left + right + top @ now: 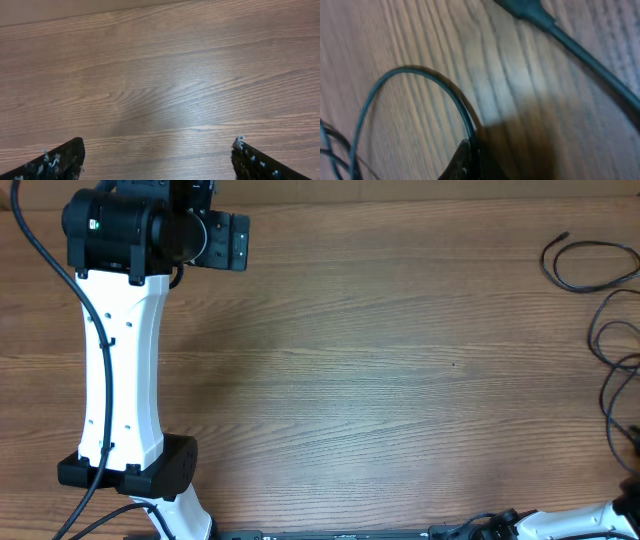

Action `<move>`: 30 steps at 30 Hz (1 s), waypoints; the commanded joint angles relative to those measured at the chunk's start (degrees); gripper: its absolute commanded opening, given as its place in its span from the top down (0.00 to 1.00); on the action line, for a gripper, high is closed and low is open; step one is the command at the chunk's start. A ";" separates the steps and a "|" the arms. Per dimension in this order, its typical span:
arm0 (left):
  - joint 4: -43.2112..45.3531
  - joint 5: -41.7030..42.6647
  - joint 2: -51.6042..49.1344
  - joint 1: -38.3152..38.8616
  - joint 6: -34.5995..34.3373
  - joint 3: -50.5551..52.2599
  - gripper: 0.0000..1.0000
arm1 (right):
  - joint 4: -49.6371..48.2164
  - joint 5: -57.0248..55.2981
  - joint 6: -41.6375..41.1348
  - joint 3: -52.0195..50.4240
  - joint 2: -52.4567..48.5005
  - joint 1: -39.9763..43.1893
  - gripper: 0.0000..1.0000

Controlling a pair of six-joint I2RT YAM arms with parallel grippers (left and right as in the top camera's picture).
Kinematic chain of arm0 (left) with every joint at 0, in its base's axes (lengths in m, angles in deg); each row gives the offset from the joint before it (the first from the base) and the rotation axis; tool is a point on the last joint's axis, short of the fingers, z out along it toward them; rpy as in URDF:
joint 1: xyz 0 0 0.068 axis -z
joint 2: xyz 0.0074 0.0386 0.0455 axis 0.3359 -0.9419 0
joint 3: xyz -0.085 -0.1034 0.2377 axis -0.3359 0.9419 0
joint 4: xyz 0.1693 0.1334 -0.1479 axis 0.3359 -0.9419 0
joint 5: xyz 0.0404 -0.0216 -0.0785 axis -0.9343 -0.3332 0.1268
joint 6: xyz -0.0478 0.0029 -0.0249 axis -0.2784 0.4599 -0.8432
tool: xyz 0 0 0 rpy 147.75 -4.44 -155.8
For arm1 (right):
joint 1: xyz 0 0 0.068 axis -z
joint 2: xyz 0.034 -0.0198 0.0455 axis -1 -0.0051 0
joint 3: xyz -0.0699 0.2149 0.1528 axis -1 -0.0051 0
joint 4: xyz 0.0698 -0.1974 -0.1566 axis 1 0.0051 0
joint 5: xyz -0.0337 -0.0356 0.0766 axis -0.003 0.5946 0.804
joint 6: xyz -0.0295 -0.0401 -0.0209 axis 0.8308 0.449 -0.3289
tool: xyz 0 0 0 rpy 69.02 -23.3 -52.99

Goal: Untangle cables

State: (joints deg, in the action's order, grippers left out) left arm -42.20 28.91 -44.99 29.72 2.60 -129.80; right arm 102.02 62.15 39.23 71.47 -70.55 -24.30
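Left arm (122, 350) stretches up the left side of the worktop (380, 380), with the left end effector (158, 146) at the top-left corner. Its fingers (57, 161) are spread wide apart, nothing between them, bare wood grain below. The cables (598, 246) are all at the far right edge of the worktop, well apart from the left arm: one thin black loop with a small plug tip near the top right corner, and more strands snaking down the right edge below it. The right arm (560, 525) enters at the bottom right corner. The right wrist view is very close and blurred. The right end effector (466, 159) has its jaws together, and a thin black strand arcs over the wood straight into its tip, so it looks pinched there, though the blur makes that hard to confirm. A thicker black plug body (525, 10) with its cord lies across the top right of that view.
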 commanded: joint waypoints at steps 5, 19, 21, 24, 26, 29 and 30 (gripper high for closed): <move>-0.04 1.42 -0.20 0.07 2.91 -0.02 0.26 | -4.48 5.64 -1.44 -1.51 0.20 -0.57 0.00; 9.16 1.44 -0.09 0.07 2.45 -2.43 0.00 | -21.49 9.49 2.73 2.36 31.19 -12.35 0.00; 10.03 1.44 -0.09 0.07 2.36 -2.54 0.00 | -20.20 0.81 6.91 2.69 35.80 -15.43 0.00; 9.60 1.40 -0.11 0.07 2.43 -2.47 0.00 | -14.67 -5.27 7.04 2.69 37.24 -16.74 0.00; 8.94 1.38 -0.11 0.07 3.15 -2.49 0.00 | -8.74 -5.51 6.93 2.67 36.81 -15.98 0.00; 8.24 1.09 -0.11 0.07 4.37 -2.49 0.00 | -3.76 -5.90 10.05 2.64 35.08 -15.78 0.00; 8.09 0.76 -0.11 0.04 4.59 -2.49 0.00 | -3.37 -4.98 12.11 2.64 34.64 -15.98 0.00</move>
State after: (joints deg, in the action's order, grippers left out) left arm -33.83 29.85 -44.99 29.72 5.62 -131.00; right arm 96.91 59.95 45.94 75.47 -32.96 -40.39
